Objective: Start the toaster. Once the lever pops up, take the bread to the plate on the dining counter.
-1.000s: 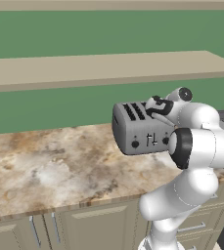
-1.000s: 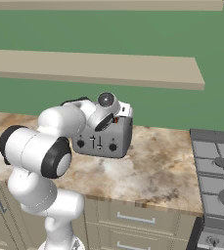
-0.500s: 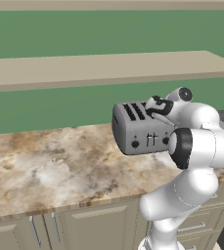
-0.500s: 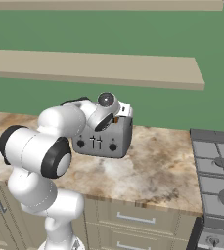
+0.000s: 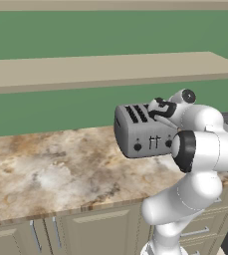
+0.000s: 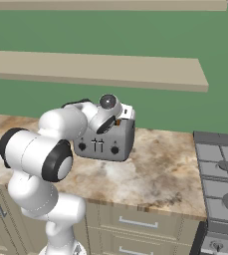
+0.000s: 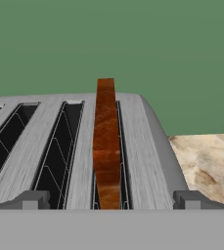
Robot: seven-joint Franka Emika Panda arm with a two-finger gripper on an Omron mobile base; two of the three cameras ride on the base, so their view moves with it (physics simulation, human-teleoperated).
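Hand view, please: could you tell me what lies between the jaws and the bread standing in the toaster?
Nothing: in the hand view the bread stands in a slot of the toaster, midway between the open gripper tips, with no object between.

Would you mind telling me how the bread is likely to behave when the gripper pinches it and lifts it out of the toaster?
The bread stands upright and thin in its slot, so it probably lifts light and stiff. Its browned, crusty look suggests that it may crumble under a hard pinch. The toaster looks boxy and broad, unlikely to tip.
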